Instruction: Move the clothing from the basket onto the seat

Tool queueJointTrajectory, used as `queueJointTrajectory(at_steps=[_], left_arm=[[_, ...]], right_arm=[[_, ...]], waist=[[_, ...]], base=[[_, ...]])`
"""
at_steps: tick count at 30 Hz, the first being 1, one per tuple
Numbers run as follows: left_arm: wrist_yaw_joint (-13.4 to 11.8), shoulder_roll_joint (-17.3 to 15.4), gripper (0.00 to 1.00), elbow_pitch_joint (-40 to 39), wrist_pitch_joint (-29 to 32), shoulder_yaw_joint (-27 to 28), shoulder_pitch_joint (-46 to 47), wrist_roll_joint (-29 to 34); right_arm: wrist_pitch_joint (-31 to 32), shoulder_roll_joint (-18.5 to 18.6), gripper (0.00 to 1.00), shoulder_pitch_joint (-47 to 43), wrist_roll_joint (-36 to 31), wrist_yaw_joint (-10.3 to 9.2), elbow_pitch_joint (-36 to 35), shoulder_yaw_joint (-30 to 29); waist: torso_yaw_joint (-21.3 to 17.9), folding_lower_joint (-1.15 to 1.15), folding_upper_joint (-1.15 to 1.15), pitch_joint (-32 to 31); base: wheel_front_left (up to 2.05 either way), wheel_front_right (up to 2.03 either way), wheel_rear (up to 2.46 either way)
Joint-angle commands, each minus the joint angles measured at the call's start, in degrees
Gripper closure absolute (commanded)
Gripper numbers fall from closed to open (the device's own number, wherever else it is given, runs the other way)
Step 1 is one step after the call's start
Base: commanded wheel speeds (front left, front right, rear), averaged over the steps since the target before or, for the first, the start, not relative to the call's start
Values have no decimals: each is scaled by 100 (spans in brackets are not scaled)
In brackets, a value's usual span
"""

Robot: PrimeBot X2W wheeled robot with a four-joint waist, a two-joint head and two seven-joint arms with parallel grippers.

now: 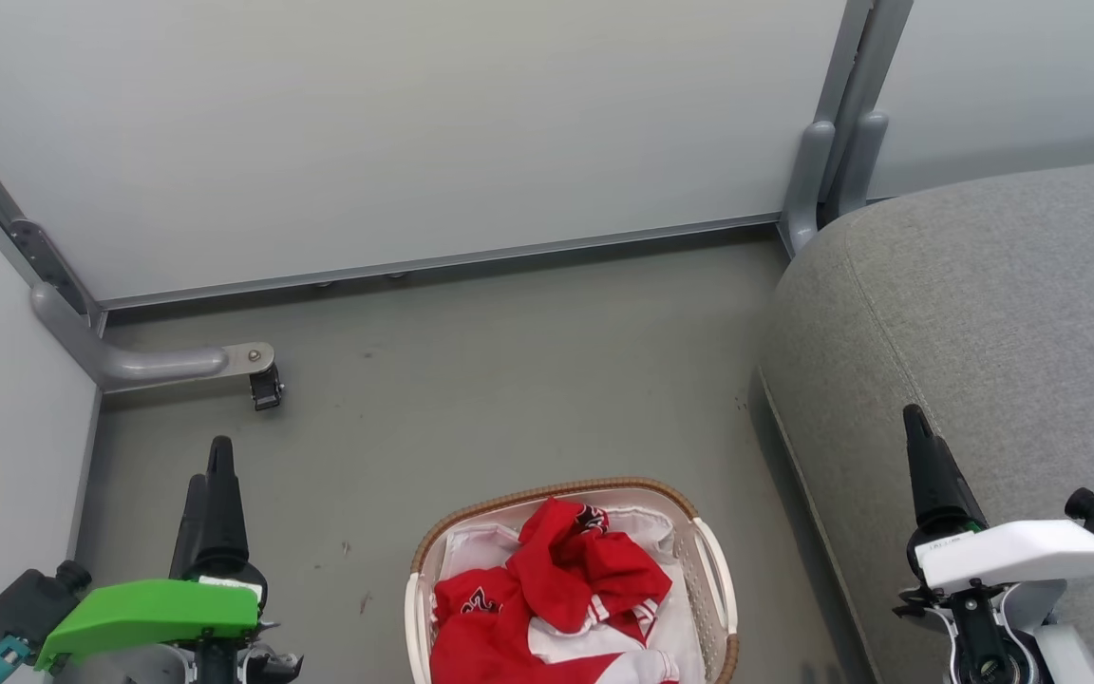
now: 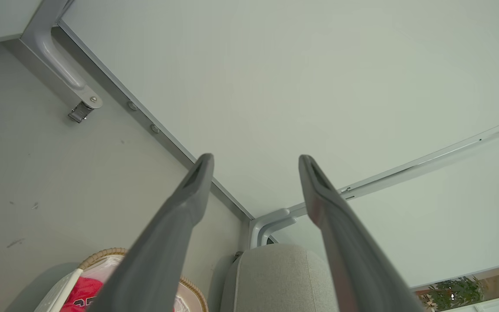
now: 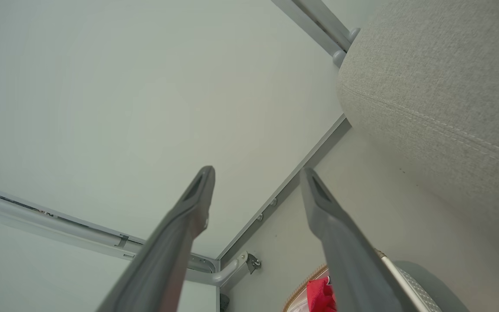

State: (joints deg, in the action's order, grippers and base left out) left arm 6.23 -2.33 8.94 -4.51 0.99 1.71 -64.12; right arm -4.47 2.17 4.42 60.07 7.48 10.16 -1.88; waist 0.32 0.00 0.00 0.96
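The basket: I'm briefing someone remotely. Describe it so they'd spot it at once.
Start at the big grey seat on the right. On the floor just left of it stands the oval white basket, brown woven rim, red clothing heaped inside.

Red clothing (image 1: 566, 570) (white-striped, crumpled) is lying heaped in the white basket (image 1: 702, 570), which is sitting beside the grey seat (image 1: 984, 313).

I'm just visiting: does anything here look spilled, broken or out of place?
Nothing stands out. The red clothing lies crumpled inside the upright basket, on the floor beside the grey seat; the floor has faint scuffs.
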Motion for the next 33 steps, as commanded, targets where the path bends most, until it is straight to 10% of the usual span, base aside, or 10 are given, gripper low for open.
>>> queueJointTrajectory(at_steps=[1,33], left_arm=[[-33,-41,0,-109,-52,-24,-18,217],[-373,-57,0,1,-562,-484,-333,3263]], right_arm=[[-56,41,0,12,-209,1,-116,32],[-566,63,0,-131,-2858,1,8,542]], waist=[[1,0,0,3],[39,0,0,-1]], base=[[0,0,0],[0,0,0]])
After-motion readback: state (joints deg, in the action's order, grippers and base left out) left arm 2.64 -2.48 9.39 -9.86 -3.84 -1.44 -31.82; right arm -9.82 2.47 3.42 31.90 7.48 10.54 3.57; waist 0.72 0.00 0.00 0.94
